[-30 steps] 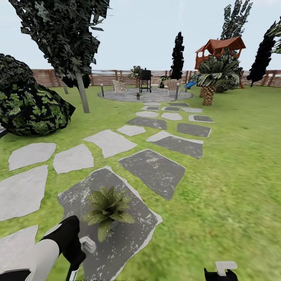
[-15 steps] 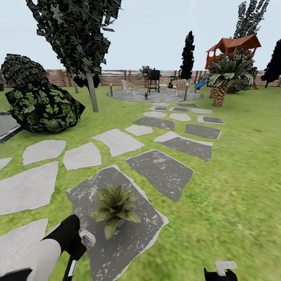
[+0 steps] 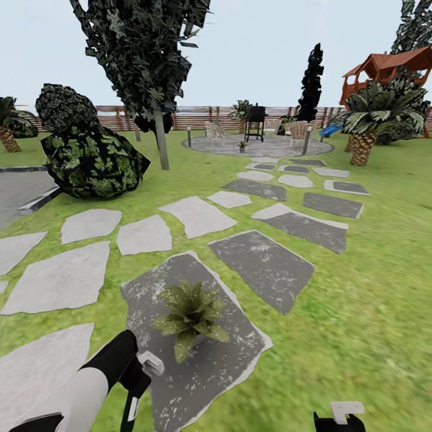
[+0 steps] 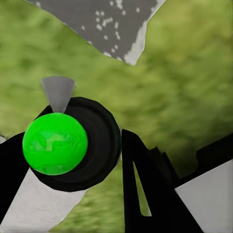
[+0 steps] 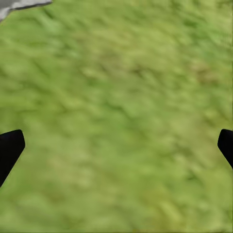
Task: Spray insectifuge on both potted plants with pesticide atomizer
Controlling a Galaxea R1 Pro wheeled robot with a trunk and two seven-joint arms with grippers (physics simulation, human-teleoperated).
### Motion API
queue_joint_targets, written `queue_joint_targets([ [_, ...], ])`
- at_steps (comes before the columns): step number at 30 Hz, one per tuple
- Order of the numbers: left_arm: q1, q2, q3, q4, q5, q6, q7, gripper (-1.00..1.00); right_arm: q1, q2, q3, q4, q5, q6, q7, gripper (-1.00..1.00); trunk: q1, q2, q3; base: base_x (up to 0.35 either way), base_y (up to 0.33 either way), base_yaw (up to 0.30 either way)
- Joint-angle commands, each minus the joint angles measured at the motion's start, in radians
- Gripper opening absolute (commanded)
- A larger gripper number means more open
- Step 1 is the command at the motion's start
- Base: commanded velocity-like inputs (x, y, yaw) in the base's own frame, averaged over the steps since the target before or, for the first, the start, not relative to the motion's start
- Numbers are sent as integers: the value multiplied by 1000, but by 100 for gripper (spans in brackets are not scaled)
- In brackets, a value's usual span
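My left gripper (image 4: 92, 165) clamps pesticide atomizer (image 4: 73, 145), no label readable; potted plant (image 3: 191, 313) just ahead. Right gripper (image 5: 116, 145) spread wide over grass.

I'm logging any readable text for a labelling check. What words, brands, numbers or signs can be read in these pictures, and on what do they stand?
None can be read.
Pesticide atomizer in the left gripper: its green cap and dark body face the left wrist camera; no lettering is legible.
Near potted plant on a stepping stone: no tag or writing.
Far grill and playhouse: too small to show any text.
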State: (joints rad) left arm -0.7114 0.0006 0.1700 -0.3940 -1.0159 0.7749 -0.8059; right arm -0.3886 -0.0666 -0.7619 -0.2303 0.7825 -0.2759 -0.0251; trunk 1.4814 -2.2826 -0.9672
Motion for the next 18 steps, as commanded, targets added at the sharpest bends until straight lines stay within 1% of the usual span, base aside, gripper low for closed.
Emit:
queue_joint_targets([
  [1, 0, -1, 8, -8, -7, 5, -7, -100, -1, -1, -8, 2, 11, -5, -3, 100, 0, 0, -1, 92, 0, 133],
  [4, 0, -1, 9, -13, -6, 6, -7, -100, -1, -1, -8, 1, 11, -6, -3, 100, 0, 0, -1, 256, -68, 40],
  [9, 0, -2, 8, -12, -6, 6, -7, -100, -1, -1, -8, 0, 11, -6, -4, 100, 0, 0, -1, 245, -208, 16],
  [14, 0, -2, 8, -11, -6, 6, -7, -100, -1, -1, -8, 0, 11, -6, -4, 100, 0, 0, -1, 112, -286, 230],
  [18, 0, -2, 8, -10, -6, 6, -7, -100, -1, -1, -8, 1, 11, -6, -4, 100, 0, 0, -1, 23, -305, 275],
])
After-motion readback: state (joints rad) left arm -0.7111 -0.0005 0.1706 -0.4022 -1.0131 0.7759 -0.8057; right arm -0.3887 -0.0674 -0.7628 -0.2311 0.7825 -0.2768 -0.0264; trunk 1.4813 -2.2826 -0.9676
